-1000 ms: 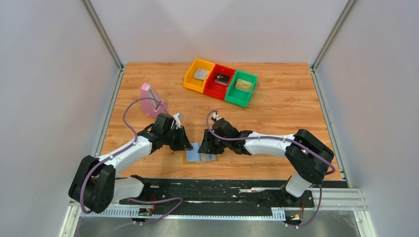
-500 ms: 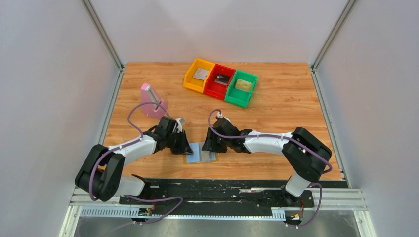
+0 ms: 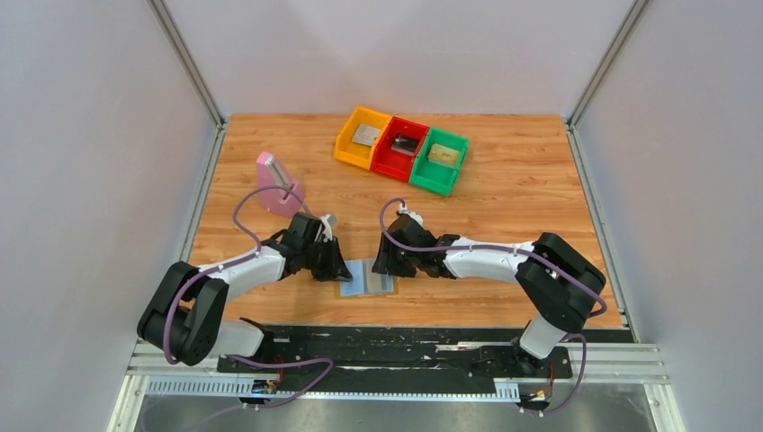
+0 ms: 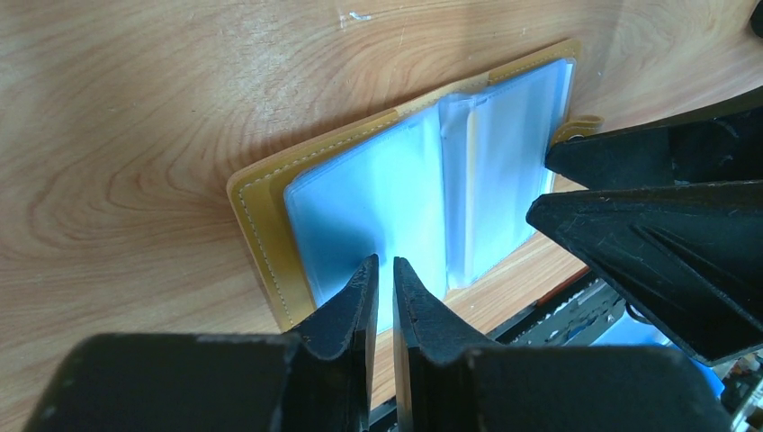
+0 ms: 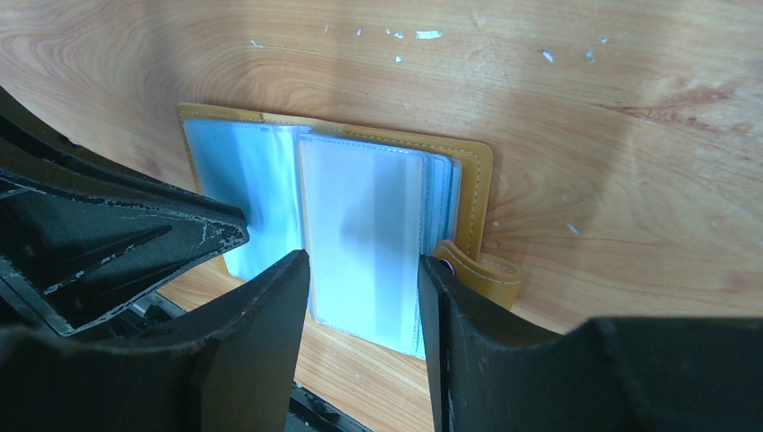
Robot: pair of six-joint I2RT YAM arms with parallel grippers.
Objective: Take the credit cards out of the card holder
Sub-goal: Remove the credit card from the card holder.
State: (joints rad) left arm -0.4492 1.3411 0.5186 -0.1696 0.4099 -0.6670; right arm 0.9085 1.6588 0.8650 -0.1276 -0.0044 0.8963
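Woodgrain covers the table, which is boxed in by plain pale grey walls with two metal posts running up the back corners; a black base plate crosses the bottom of the overhead frame, where my two arms are bolted. I count three bins in a slanted row at upper centre: a yellow bin, a red bin and a green bin, touching side by side. Each has one card in it, three in all: a silver-grey card, a dark grey card and a golden card. One pink block stands at upper left, well apart from the bins. The single card holder lies open and flat at lower centre, light blue side up, between my two tools. In the wrist views its clear sleeves fan out, and its tan tab sticks out from the right edge. My left gripper hangs over the holder's left side with its fingers almost pressed together; I cannot tell whether they nip a sleeve. My right gripper is spread, its fingers on either side of a sleeve.
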